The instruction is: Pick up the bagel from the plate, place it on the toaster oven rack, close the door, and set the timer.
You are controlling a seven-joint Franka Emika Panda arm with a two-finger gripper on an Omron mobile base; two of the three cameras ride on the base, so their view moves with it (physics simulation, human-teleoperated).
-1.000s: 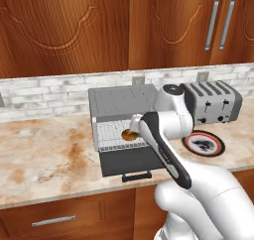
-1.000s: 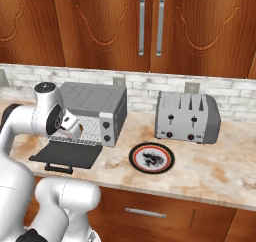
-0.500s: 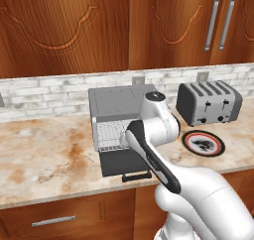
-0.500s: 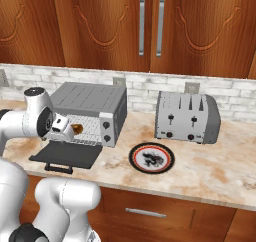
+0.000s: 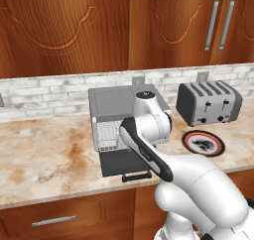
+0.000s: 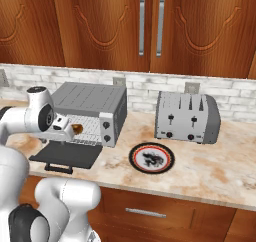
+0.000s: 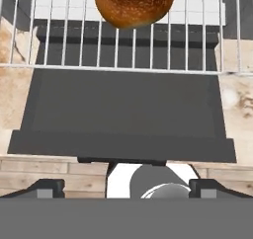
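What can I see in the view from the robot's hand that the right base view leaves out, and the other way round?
From the hand: close detail, the thin bars of the toaster oven rack with the bagel lying on them, and the whole open door spread flat below.

From the right base view: the room, with the plate bare of any bagel, a silver toaster, the wooden cabinets and the robot's arm.

Both show the bagel, the rack, the dropped door and the marbled counter.

You have drawn the gripper (image 7: 126,186) back out of the oven, over the open door (image 7: 123,115), leaving the bagel (image 7: 134,5) on the rack (image 7: 64,48).
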